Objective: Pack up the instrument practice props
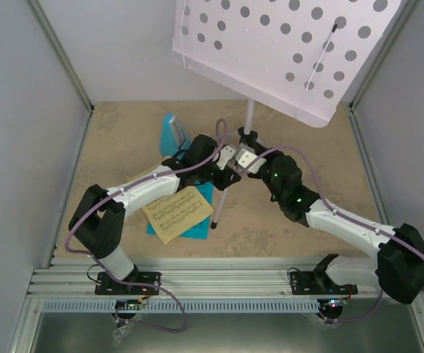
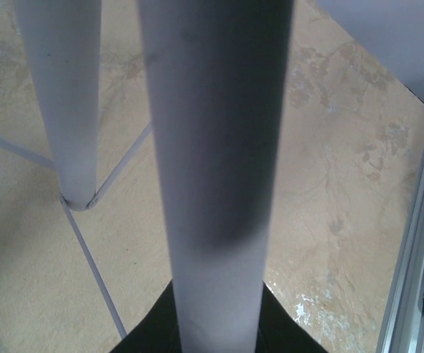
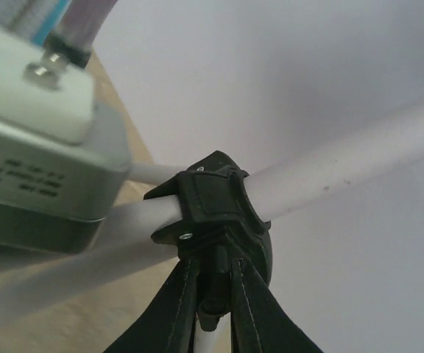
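Music stand (image 1: 285,51): standing in the middle of the table (image 1: 308,243), both grippers holding it low down.
Left gripper (image 2: 216,334): narrow jaws pinching the pale pole (image 2: 212,147).
Right gripper (image 3: 212,272): fingers clamping tight on the black collar (image 3: 212,202) around the tube.
Sheets: yellow sheet (image 1: 174,213) lying across cyan sheet (image 1: 201,224), under the left arm (image 1: 146,187).
Metronome (image 1: 171,132): sitting just behind that arm.

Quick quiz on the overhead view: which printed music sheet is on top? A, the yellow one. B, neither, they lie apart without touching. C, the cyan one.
A: the yellow sheet lies across the cyan sheet, leaving only cyan edges and corners showing around it.
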